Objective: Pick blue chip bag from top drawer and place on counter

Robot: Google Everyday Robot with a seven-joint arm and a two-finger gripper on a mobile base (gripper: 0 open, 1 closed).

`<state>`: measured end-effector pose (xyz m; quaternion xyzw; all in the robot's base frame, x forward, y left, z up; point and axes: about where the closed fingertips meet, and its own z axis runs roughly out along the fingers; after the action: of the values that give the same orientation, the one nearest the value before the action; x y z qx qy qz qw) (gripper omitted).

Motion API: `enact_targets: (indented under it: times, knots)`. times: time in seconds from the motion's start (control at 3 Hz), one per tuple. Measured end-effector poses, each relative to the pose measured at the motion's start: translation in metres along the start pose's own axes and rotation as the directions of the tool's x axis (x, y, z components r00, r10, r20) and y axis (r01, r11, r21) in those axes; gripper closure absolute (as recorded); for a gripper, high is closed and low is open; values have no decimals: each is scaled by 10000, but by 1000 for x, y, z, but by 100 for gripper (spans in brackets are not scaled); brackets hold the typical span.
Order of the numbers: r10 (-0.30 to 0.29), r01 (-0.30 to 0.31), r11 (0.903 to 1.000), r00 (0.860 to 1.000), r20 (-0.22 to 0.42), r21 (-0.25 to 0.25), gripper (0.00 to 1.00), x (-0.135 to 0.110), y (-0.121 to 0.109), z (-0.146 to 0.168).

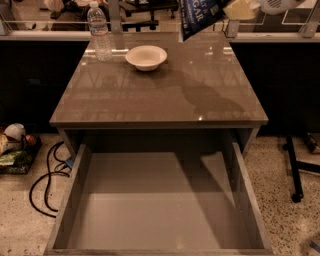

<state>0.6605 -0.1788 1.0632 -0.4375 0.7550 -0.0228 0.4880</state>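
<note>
The blue chip bag hangs in the air at the top edge of the view, over the far right part of the counter; its upper part is cut off by the frame. My gripper is at the top right, shut on the bag's right edge, with only its cream and white lower parts in view. The top drawer is pulled out below the counter's front edge, and its flat bottom is bare.
A white bowl and a clear water bottle stand at the far left of the counter. Black cables and small items lie on the floor at left. A black stand base is at right.
</note>
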Motion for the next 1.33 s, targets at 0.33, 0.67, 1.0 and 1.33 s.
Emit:
enact_targets:
  times: [0.33, 0.67, 1.0, 1.33]
  knots:
    - [1031, -1030, 9946, 9946, -145, 101, 100, 51, 4, 8]
    - [1828, -1838, 9824, 9826, -323, -338, 100, 94, 22, 36]
    - [2382, -2449, 9639, 9685, -729, -1041, 100, 128, 42, 75]
    - [2679, -2835, 9458, 9568, -1127, -1582, 100, 149, 58, 99]
